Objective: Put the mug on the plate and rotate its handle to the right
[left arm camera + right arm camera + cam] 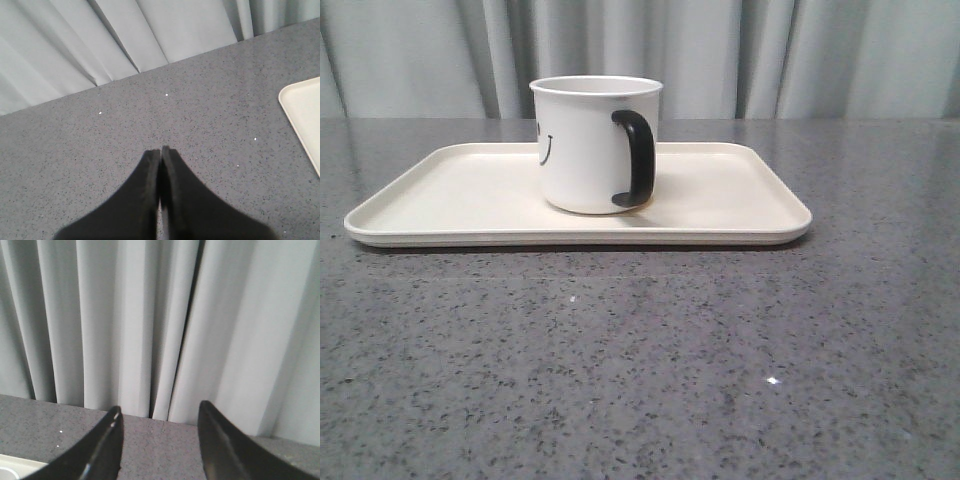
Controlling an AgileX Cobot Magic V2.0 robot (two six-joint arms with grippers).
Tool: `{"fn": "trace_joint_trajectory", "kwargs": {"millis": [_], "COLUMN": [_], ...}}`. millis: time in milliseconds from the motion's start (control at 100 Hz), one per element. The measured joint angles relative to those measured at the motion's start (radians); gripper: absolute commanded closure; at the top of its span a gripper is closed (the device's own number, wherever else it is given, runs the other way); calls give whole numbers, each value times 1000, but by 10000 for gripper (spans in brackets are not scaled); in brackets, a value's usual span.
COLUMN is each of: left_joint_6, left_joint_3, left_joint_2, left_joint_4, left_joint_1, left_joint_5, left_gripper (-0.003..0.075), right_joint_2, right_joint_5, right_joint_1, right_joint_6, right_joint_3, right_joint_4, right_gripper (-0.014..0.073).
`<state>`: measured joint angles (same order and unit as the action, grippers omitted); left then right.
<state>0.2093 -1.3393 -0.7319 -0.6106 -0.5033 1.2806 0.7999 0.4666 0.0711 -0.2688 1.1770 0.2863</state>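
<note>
The white mug (585, 145) stands upright on the cream plate (440, 195), near its middle. Its black handle (635, 158) faces toward the camera and a little to the right, and part of the black smiley shows on the mug's left side. Neither gripper appears in the front view. In the left wrist view my left gripper (161, 150) is shut with nothing in it, over bare grey table, and a corner of the plate (305, 110) shows at the edge. My right gripper (159, 412) is open and empty, and a corner of the plate (25, 466) shows beside one finger.
The grey speckled table (640, 360) stretches in front of and around the plate. A pale curtain (720, 55) hangs along the table's far edge.
</note>
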Motion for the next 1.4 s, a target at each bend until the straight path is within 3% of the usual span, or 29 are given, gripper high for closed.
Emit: {"fn": "trace_joint_trajectory", "kwargs": {"millis": [350,740,1400], "left_joint_6": [0,0,0], "left_joint_3": [13,13,13], "left_joint_2": [0,0,0], "left_joint_4": [0,0,0], "left_joint_1": [0,0,0], "left_joint_5": [0,0,0], "left_gripper": [740,740,740], "right_joint_2": [362,652,888], "right_joint_5": [249,312,309], "right_joint_1": [210,416,438], "right_joint_6": [-18,-20,-20], "right_joint_3": [382,411,411], "right_joint_4": [8,27,61], "right_gripper": [227,227,227]}}
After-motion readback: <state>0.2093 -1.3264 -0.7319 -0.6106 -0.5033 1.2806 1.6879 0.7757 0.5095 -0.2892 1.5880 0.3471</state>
